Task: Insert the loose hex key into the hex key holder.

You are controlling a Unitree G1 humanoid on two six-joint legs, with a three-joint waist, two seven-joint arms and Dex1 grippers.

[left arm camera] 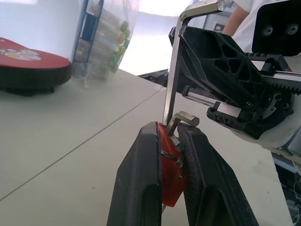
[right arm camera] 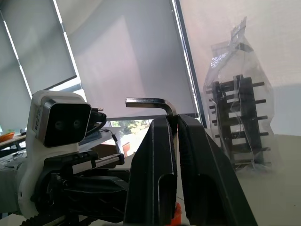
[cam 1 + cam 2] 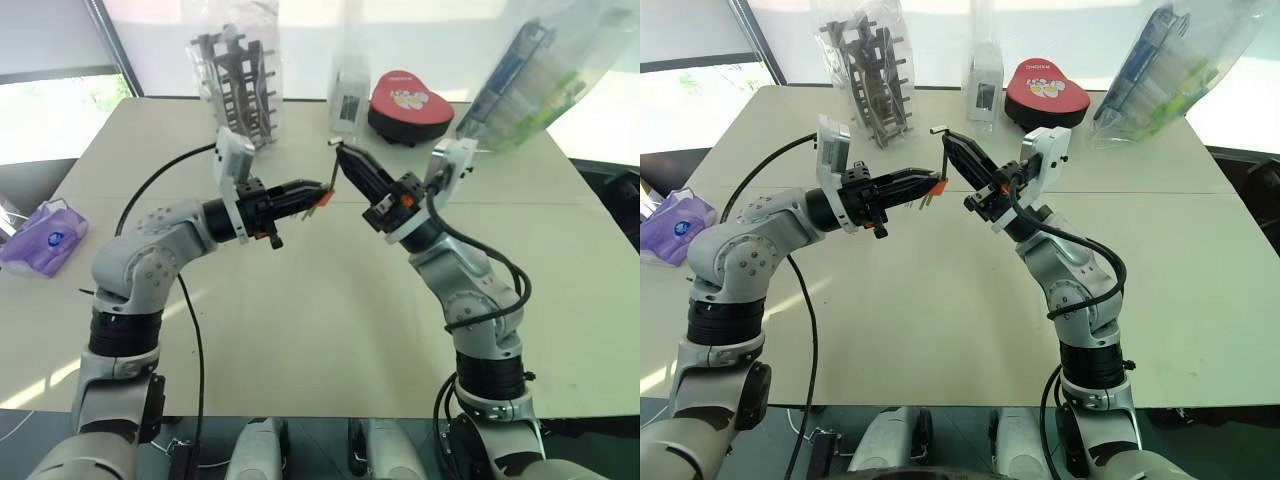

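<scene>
Above the middle of the table, my left gripper is shut on the hex key holder, an orange-red block with grey keys sticking out between the black fingers. My right gripper comes in from the right and is shut on the loose hex key, just below its short bent end. The key's long shaft hangs down, and its lower end meets the holder's top edge beside the left gripper's tips. Whether it sits in a slot is hidden.
At the table's far edge stand a tall grey rack in a plastic bag, a small clear box, a red heart-shaped box and a large plastic bag of items. A purple tissue pack lies at the left edge. Part of a person is behind.
</scene>
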